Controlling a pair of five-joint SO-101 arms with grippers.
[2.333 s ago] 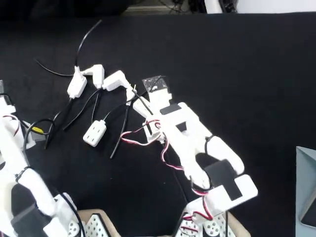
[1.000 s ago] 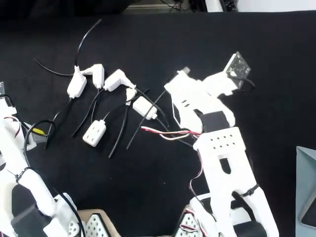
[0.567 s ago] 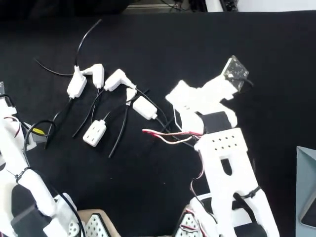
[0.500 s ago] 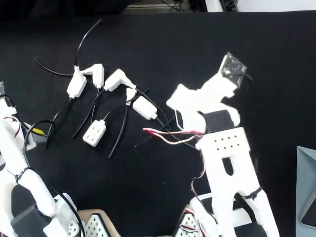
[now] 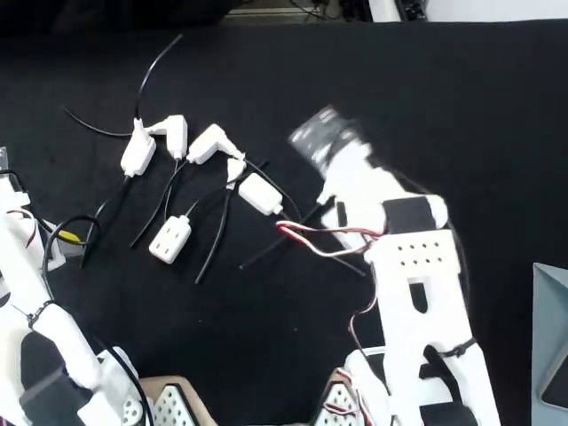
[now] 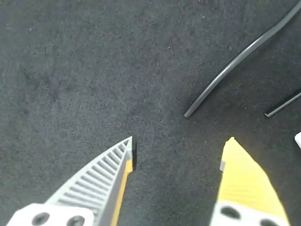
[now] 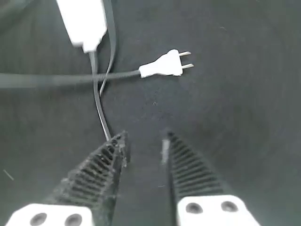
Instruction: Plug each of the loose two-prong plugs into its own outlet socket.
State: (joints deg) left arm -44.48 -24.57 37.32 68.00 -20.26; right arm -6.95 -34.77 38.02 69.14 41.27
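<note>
the right gripper [image 7: 143, 139] holds its two dark ribbed fingers [image 7: 101, 174] a narrow gap apart with nothing between them, tips low over the black cloth [image 7: 244, 94]. just ahead of the tips lies a loose two-prong plug [image 7: 164, 64], flat on the cloth, its prongs pointing away from its thick black cable [image 7: 61, 80]. a thin cord [image 7: 99, 110] crosses that cable and passes close by one fingertip; it runs up to a white outlet socket [image 7: 82, 19] lying farther off, apart from the plug. the left gripper [image 6: 178, 143] is spread wide, one grey ribbed finger [image 6: 94, 179] and one yellow finger [image 6: 244, 179] well apart, gripping nothing, over bare cloth near the cut end of a black wire [image 6: 188, 113]. from the high view the right gripper [image 5: 321, 142] is blurred and sits to the side of the white plug [image 5: 235, 167] and the outlet socket [image 5: 260, 193], which lie near each other, not joined. beyond them a cluster of white socket blocks [image 5: 173, 133] rests among black cords, with a lone socket block [image 5: 170, 238] nearer the arms' bases. the left arm [image 5: 35, 302] stands at the table's edge, well apart from the cluster.
</note>
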